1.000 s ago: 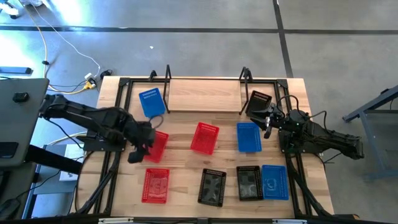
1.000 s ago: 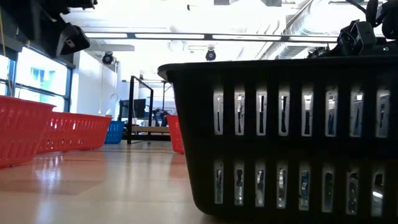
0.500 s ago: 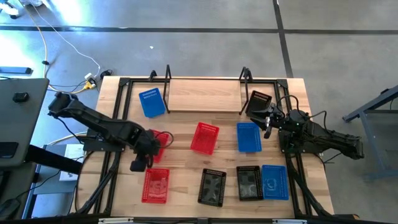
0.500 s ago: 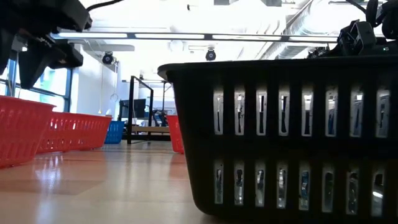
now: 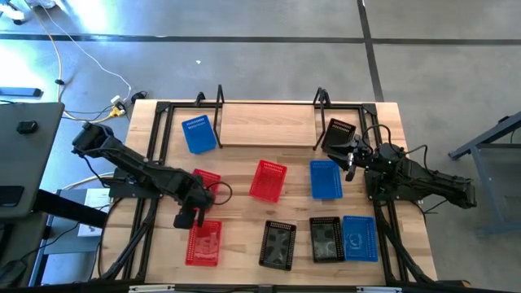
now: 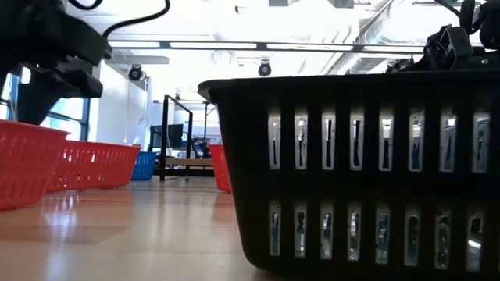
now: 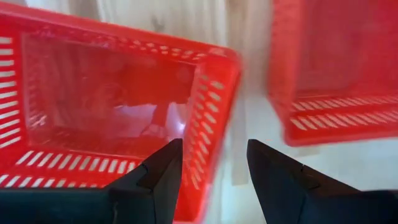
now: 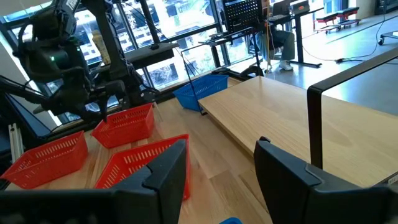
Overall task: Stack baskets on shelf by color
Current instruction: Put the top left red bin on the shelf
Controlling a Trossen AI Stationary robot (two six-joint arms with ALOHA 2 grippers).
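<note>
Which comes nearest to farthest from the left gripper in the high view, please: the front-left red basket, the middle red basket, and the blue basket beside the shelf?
From the left gripper:
1. Front-left red basket, just in front of it.
2. Middle red basket, at table centre.
3. Blue basket, left of the shelf; close to the second.

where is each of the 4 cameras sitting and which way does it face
High: overhead, facing straight down on the table, both arms, baskets and shelf.
Low: tabletop height, facing level across; black basket fills it.
Left wrist: facing down past the open left gripper at a red basket.
Right wrist: right gripper open, facing across the shelf.
Shared: high and left wrist both show that red basket.
</note>
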